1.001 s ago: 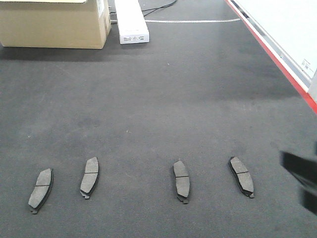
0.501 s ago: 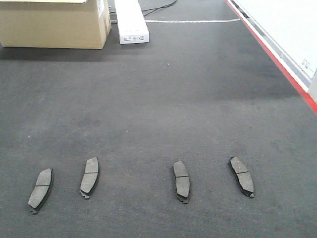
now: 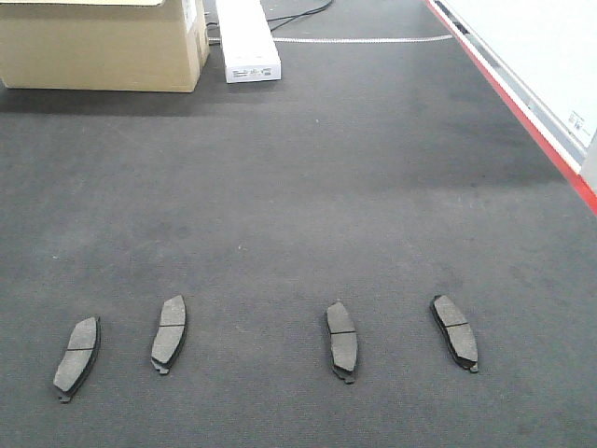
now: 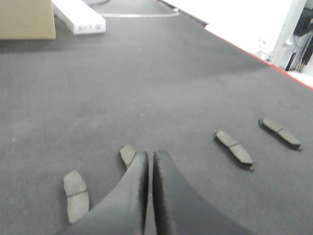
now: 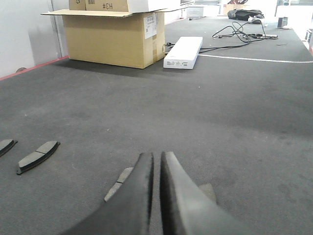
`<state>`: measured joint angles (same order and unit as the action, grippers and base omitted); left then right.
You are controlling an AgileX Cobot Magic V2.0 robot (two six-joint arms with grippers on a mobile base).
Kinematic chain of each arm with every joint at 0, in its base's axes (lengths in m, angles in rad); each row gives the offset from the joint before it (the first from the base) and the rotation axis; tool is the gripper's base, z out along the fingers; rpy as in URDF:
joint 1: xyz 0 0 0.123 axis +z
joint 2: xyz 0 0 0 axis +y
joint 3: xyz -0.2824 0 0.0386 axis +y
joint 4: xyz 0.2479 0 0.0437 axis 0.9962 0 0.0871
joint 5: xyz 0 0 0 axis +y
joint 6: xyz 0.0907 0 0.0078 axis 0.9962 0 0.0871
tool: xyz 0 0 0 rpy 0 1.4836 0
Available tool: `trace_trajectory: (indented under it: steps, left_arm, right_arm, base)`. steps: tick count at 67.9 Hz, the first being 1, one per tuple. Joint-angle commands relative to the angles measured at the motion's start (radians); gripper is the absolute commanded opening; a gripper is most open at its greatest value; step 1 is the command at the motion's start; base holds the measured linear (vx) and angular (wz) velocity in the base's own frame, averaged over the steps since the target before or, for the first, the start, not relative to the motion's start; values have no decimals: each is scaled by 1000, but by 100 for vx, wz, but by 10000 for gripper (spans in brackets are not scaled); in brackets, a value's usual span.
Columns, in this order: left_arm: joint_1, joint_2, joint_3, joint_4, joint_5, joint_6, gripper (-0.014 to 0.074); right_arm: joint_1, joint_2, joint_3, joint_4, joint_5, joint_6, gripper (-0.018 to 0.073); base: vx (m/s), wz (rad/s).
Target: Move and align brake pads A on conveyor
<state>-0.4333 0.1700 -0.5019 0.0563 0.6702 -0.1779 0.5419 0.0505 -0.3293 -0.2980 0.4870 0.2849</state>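
Four flat dark grey brake pads lie along the lower frame on the charcoal felt conveyor. The upper-left tan cardboard box reads "#CH". Left pincer and right pincer are both closed, empty.

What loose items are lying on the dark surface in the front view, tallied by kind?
Brake pads: 4
Cardboard box: 1
White carton: 1
Total: 6
All sit on the conveyor.
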Motion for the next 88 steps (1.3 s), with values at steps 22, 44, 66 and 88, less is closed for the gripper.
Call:
trace_trajectory:
  steps: [22,44,66,88]
  left_arm:
    - [-6,14,-20,-7,-76,5,-7]
    - [54,6,45,6,-92,49,-7]
    - [411,-159,349,-8,-392,93,-7]
    - [436,-199,546,-4,-624,37,-7]
  right_arm:
    - [-3,16,-25,-14,-76,-7,-12]
    - [-3,16,-25,-14,-76,-7,-12]
    - [-3,16,-25,-14,-76,-7,-12]
    - [-3,16,-25,-14,-69,-7,-12]
  base:
    - [0,0]
    - [0,0]
    - [0,0]
    - [0,0]
